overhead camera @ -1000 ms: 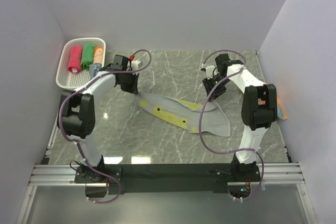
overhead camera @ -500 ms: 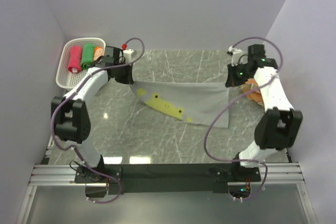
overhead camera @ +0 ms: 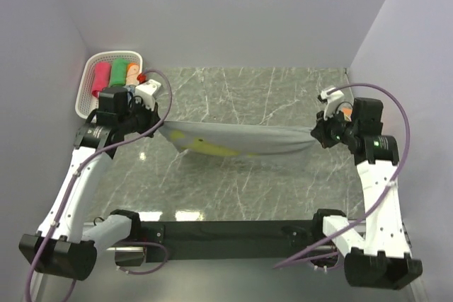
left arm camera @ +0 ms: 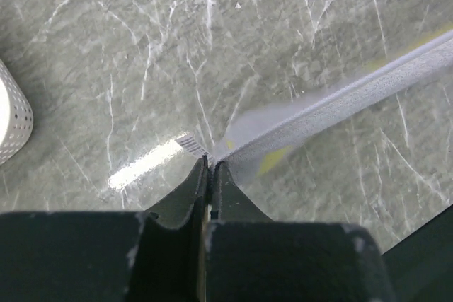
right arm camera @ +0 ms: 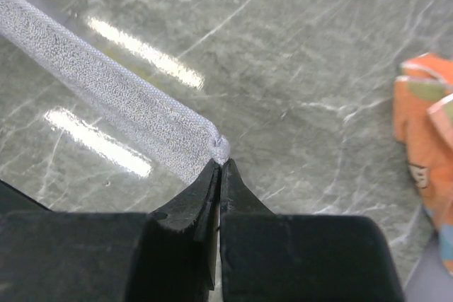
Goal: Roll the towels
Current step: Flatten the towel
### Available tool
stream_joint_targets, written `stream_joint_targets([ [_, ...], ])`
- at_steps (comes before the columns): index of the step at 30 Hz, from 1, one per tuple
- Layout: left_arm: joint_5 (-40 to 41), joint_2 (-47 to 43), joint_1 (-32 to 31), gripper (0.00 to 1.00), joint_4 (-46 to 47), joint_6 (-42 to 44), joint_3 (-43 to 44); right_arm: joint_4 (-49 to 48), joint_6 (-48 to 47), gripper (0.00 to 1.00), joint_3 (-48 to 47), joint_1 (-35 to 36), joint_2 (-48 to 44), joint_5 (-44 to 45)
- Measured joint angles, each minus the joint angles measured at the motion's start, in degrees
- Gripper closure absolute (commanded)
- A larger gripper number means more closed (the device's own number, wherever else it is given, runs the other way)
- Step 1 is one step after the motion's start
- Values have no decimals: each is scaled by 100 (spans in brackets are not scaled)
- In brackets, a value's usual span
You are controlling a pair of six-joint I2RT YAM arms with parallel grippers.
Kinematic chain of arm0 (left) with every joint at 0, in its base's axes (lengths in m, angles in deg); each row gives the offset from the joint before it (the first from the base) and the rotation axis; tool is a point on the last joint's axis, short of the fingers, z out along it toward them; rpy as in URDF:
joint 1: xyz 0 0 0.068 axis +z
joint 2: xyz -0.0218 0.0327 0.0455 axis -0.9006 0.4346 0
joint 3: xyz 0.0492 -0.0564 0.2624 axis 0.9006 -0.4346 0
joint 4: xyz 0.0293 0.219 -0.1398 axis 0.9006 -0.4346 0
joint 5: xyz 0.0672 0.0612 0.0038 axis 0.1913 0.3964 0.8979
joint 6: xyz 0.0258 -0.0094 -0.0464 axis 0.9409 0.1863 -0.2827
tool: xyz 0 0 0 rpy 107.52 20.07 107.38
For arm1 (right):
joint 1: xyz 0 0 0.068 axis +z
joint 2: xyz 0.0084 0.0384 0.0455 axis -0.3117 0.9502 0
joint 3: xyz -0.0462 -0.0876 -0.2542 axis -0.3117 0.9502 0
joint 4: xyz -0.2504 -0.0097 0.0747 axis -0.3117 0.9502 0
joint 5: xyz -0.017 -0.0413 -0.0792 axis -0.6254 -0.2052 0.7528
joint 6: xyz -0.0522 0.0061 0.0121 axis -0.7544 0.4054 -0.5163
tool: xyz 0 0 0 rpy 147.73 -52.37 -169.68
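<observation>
Three rolled towels (overhead camera: 118, 72), one basket (overhead camera: 113, 54), one grey towel (overhead camera: 269, 139), one orange towel (right arm camera: 423, 132), two end effectors (overhead camera: 163, 126) (overhead camera: 316, 134).

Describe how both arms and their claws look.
Both the left arm and right arm have white links with black joint housings, each with a loose purple cable. The left claw and right claw have two matte black tapered fingers with scuffed edges.

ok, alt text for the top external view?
A grey-blue towel with yellow marks hangs stretched over the marble table, the left gripper and right gripper each pinching one end. A white basket, far left, holds pink, green and orange towel rolls.
</observation>
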Motion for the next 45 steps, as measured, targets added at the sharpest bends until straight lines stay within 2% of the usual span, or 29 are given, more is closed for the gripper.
stream_joint_targets([
  [4,9,101,0,100,-48,-50,2,-31,20,100,-157,15,83,13],
  [7,59,693,0,100,79,-140,107,-160,72,100,-474,81,949,94],
  [10,247,1801,2,99,260,-302,398,-492,197,100,-883,234,2286,313],
  [13,496,3241,2,99,522,-455,1056,-918,350,100,-1126,358,3578,557],
  [15,551,3963,2,95,680,-529,1379,-1014,437,100,-1377,413,4284,713],
  [17,601,4588,2,91,745,-608,1707,-1080,511,89,-1753,457,4962,852],
  [18,627,4911,2,84,713,-634,1939,-1067,542,76,-2004,474,5281,916],
  [20,723,5490,4,77,715,-662,2406,-1064,608,62,-2470,492,5796,1075],
  [21,782,5711,22,63,671,-678,2627,-1069,638,53,-2715,492,6017,1169],
  [22,807,5919,50,53,664,-682,2835,-1040,671,49,-2946,481,6203,1259],
  [23,828,6048,87,53,662,-708,2986,-1021,682,49,-3145,461,6328,1322],
  [24,824,6131,146,50,577,-750,3134,-953,686,43,-3335,437,6406,1386],
  [26,820,6137,264,50,459,-745,3307,-841,688,43,-3543,380,6402,1458],
  [29,684,5838,444,57,275,-579,3353,-586,535,52,-3606,299,6142,1480],
  [30,555,5676,479,59,243,-481,3254,-468,435,59,-3521,278,5976,1451],
  [33,184,4830,448,67,17,-168,2533,-81,74,70,-2841,315,5263,1401],
  [37,-122,3875,116,72,-319,184,1565,348,-227,74,-1602,741,4457,1458],
  [41,-168,3668,-295,78,-402,262,758,461,-234,81,-680,1298,4301,1578],
  [45,-94,3840,-603,80,-479,203,339,424,-42,84,-389,1530,4400,1751],
])
